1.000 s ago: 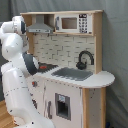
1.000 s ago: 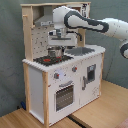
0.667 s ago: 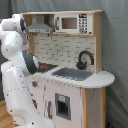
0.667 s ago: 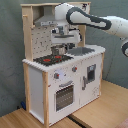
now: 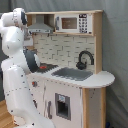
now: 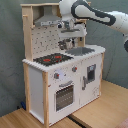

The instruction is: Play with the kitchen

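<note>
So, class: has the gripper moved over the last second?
Yes. In the second exterior view the gripper has shifted right, from over the hob toward the sink.

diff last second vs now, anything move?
Only the arm and the pot it carries: in the second exterior view its gripper has lifted from low over the hob to hang in front of the backsplash, under the hood. Nothing taken hold of or released that I can see. The play kitchen, its oven door and the tap are unchanged.

Upright white-and-wood kitchen (image 6: 60, 75), seemingly shut
</note>
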### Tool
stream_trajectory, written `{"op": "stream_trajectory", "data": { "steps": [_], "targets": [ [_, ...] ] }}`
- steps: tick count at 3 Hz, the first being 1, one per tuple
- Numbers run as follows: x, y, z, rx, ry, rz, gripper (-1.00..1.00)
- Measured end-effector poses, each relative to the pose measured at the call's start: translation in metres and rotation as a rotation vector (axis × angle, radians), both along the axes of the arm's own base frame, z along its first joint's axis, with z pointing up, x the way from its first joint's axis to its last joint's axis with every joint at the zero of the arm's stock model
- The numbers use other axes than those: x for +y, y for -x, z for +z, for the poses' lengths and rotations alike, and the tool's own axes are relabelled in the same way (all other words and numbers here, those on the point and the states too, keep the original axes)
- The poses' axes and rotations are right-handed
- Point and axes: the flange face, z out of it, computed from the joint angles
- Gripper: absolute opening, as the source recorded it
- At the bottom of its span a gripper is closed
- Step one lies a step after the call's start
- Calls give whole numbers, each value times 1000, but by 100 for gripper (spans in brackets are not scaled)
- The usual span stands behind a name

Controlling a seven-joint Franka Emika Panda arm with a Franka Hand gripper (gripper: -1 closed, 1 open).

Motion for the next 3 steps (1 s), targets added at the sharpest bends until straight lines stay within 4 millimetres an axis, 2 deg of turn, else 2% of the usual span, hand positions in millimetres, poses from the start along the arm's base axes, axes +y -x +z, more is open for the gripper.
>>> {"op": "stream_trajectory", "data": {
  "steps": [1,2,3],
  "targets": [
    [-19,4,11,-11,61,-82,-100],
    [-36,-6,3,-17,109,-161,-100],
    [-48,-11,-5,5,97,-171,-100]
  ]
}}
